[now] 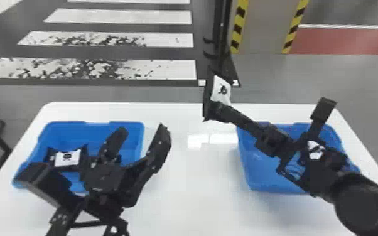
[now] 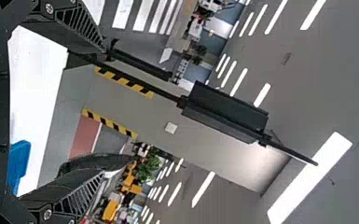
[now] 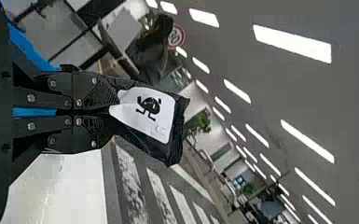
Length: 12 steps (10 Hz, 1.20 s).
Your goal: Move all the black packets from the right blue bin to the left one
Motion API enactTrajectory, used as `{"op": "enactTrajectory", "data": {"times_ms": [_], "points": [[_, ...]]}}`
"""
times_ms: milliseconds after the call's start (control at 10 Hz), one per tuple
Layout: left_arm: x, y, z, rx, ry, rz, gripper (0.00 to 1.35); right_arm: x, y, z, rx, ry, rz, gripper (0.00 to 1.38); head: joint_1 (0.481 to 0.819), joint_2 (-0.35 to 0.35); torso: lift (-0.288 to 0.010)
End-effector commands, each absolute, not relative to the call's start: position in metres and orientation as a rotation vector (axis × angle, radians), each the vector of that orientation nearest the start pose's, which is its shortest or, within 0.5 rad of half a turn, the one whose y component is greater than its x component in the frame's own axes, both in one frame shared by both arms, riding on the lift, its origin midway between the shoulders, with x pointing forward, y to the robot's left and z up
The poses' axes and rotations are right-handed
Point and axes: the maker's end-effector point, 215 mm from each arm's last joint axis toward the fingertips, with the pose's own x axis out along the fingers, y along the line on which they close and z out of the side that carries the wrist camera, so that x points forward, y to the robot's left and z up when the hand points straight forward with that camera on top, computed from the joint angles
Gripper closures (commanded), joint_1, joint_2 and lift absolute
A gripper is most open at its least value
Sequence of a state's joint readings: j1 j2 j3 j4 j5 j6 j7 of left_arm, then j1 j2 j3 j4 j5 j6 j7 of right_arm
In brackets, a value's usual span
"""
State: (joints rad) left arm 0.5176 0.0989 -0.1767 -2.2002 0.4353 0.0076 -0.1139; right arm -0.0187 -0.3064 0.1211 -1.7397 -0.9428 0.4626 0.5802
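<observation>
At the right gripper (image 1: pixel 218 110): my fingers are closed on one black packet (image 1: pixel 208 94), pinched at its edge, white label showing. It is held up over the far side of the white table (image 1: pixel 194 194), in the gap between the bins.

At 4 o'clock from that gripper sits the right blue bin (image 1: pixel 257 169). My right arm crosses over it, so I cannot tell its full contents.

At 8 o'clock lies the left blue bin (image 1: pixel 75 133). I note a labelled packet (image 1: pixel 67 159) inside, toward 9 o'clock. My left gripper (image 1: pixel 94 152) is above this bin, fingers spread, nothing between them.
</observation>
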Motion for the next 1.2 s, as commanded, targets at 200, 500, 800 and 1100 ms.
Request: {"op": "enactTrajectory", "data": {"times_ms": [200,500,800,1100], "points": [[0.437,0.111,-0.238,-0.475,-0.102,-0.362,0.11,0.437,0.022,-0.292,0.832,0.324,1.144,1.11,0.695,0.11,-0.14],[0.436,0.115,-0.24,-0.484,-0.101,-0.354,0.11,0.425,0.037,-0.301,0.832,0.368,1.171,1.11,0.695,0.18,-0.14],[0.436,0.114,-0.254,-0.484,-0.055,-0.354,0.11,0.403,0.067,-0.297,0.836,0.406,1.244,1.11,0.695,0.217,-0.14],[0.437,0.119,-0.25,-0.462,-0.073,-0.336,0.83,0.396,0.072,-0.298,0.836,0.423,1.258,1.11,0.695,0.246,-0.14]]}}
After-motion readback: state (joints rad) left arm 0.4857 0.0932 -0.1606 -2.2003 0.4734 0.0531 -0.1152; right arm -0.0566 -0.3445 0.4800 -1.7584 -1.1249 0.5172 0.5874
